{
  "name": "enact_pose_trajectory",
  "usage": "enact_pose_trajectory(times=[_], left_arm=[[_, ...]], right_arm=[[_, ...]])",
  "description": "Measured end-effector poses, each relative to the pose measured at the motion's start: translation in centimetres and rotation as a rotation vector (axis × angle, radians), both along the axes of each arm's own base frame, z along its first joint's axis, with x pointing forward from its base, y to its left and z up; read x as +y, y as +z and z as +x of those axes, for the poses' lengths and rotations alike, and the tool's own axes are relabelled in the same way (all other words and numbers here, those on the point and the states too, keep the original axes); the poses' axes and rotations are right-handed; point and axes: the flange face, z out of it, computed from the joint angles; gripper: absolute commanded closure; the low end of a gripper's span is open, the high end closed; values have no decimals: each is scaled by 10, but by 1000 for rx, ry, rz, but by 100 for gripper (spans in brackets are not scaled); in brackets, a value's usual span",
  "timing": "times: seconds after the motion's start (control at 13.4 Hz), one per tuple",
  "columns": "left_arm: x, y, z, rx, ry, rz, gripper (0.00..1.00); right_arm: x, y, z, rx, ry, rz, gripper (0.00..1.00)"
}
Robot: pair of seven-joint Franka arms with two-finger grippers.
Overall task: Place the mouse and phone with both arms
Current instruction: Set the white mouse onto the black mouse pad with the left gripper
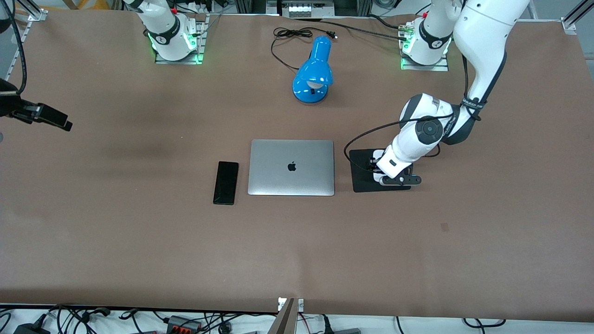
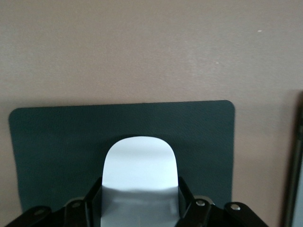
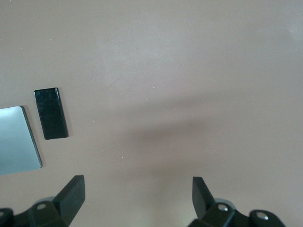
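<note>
The left pincer [image 2: 140, 208] was clamped on the mouse [image 2: 140, 175], its long axis running out over the black pad [image 2: 57, 151] beside the laptop [image 1: 291, 167]. The right pincer [image 3: 137, 194], fingers apart, waited high over the surface [image 1: 139, 241]; the phone [image 1: 226, 182] lay flat beside the laptop, toward the right arm's end.

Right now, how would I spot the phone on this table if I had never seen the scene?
Find the closed silver laptop in the middle of the table. The phone lies flat on the bare table right beside it, toward the right arm's end. It is a slim black rectangle, narrower than the black pad at the laptop's left-arm end, where the left gripper is with the mouse.
</note>
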Motion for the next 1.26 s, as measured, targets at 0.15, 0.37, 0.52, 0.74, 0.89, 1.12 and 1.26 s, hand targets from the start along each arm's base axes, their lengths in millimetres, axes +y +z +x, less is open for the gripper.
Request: enact_pose_trajectory(times=[0.15,0.37,0.52,0.74,0.89,1.12,1.26], left_arm=[[9,-11,2,3,18,3,65],[11,-11,3,0,20,3,4],[11,-11,3,-1,22,3,0],[12,-6,7,-13,25,0,0],[11,11,15,-48,28,-6,0],[15,72,29,-20,21,35,0],[21,124,38,45,-27,137,0]], right_arm=[[-3,1,0,-2,-6,1,0],[-6,2,0,-3,-10,0,0],[-8,2,0,-4,-14,0,0],[-9,2,-1,-4,-16,0,0],[-9,2,-1,-5,-16,0,0],[-9,2,0,-5,-15,0,0],[-8,2,-1,-1,-13,1,0]])
